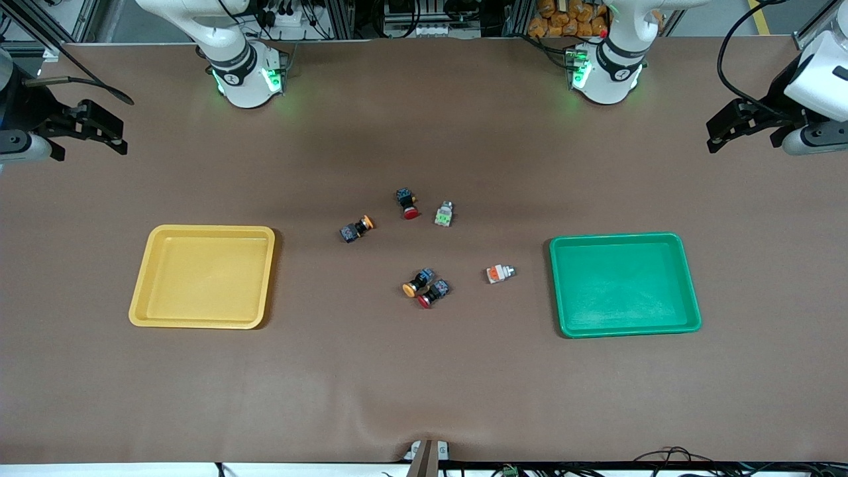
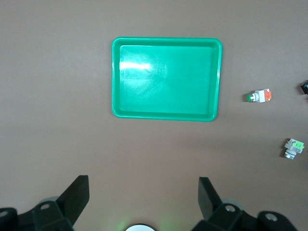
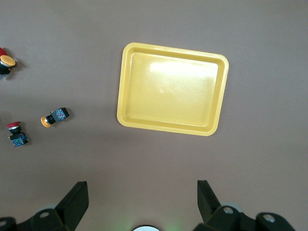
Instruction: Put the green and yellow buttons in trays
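The yellow tray (image 1: pixel 199 229) lies toward the right arm's end and the green tray (image 1: pixel 616 236) toward the left arm's end; both are empty. Between them lie two black buttons with orange-yellow caps (image 1: pixel 358 228) (image 1: pixel 417 283), a whitish one with green marks (image 1: pixel 444 214) and a whitish one with orange marks (image 1: pixel 500 273). My left gripper (image 1: pixel 714 136) is open and empty, high over the table's end beside the green tray (image 2: pixel 163 40). My right gripper (image 1: pixel 118 136) is open and empty, high over the other end beside the yellow tray (image 3: pixel 173 48).
Two black switches with red caps lie among the buttons: one (image 1: pixel 407 202) farther from the camera, one (image 1: pixel 432 293) touching the nearer yellow-capped button. A brown mat covers the table. The arm bases (image 1: pixel 245 73) stand at the back edge.
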Tool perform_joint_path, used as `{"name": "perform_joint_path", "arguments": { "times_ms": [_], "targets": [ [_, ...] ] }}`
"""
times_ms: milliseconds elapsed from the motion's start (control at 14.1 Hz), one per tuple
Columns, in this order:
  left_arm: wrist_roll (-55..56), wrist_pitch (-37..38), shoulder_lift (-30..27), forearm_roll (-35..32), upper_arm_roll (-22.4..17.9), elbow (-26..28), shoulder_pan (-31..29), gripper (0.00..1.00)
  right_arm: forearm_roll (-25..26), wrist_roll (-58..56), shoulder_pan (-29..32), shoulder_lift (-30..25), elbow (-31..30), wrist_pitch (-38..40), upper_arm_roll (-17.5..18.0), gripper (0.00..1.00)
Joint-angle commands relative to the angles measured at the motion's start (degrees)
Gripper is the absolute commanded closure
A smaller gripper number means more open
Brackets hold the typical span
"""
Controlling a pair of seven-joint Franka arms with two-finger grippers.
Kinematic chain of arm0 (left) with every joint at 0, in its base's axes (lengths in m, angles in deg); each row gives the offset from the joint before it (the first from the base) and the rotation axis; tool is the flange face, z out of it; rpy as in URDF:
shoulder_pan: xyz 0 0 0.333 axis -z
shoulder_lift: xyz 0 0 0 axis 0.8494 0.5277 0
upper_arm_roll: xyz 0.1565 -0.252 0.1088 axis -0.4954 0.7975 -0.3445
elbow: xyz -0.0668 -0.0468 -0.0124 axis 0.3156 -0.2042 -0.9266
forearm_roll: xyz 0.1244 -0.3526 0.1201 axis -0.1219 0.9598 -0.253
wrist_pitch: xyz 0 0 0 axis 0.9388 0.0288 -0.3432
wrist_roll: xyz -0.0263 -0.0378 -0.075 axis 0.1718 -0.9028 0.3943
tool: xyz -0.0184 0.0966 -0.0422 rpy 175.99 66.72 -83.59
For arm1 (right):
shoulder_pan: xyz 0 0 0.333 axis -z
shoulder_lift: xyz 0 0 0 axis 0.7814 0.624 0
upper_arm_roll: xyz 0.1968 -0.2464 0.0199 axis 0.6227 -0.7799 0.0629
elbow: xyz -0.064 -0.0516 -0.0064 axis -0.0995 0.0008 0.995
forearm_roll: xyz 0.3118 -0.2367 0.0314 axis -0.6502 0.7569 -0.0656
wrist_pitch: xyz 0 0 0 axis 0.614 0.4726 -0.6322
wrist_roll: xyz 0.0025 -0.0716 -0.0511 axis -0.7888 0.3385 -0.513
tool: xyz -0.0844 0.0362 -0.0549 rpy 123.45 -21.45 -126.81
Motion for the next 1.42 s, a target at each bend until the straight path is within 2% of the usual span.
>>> {"name": "perform_joint_path", "arguments": {
  "times_ms": [0,425,1346],
  "targets": [
    [-1.04,1.65,1.2,0.95,-0.29,-1.93,0.26,0.0,-0.29,0.5,0.57,-0.8,-0.39,-0.76,0.53,0.0],
    [-0.87,1.92,1.28,-0.02,0.85,-2.1,0.52,0.0,-0.55,0.5,0.22,-0.72,-0.39,-0.94,0.53,0.0],
    [-0.96,3.76,1.81,0.33,0.41,-1.4,-0.53,0.0,-0.46,0.5,0.4,-0.28,-0.57,-0.94,0.44,0.0]
  ]
}}
